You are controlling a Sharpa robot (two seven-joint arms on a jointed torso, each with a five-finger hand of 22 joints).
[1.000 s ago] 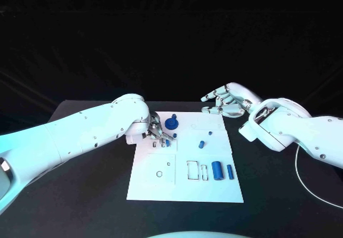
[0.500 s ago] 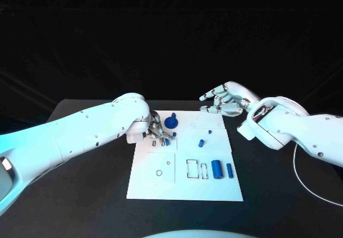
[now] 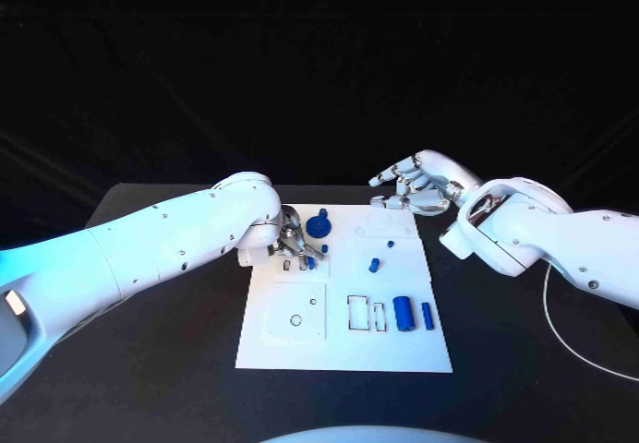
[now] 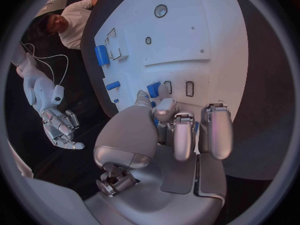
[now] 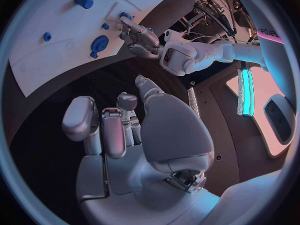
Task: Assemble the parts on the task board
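Little has moved since a second ago: both hands stay where they were, and the parts on the board lie unchanged.

Left hand (image 3: 295, 244) rests low over the upper left of the task board (image 3: 346, 355), fingers curled above a small blue part (image 4: 154, 89) beside two small slots. Just beyond it stands a blue gear-like part (image 3: 319, 224). Toward the board's middle lie a small blue peg (image 3: 376, 266) and a dot-sized piece (image 3: 391, 245); lower right lie a blue cylinder (image 3: 403, 315) and a thin blue bar (image 3: 427, 314). Right hand (image 3: 415, 187) hovers past the board's upper right corner, empty, fingers loosely apart.
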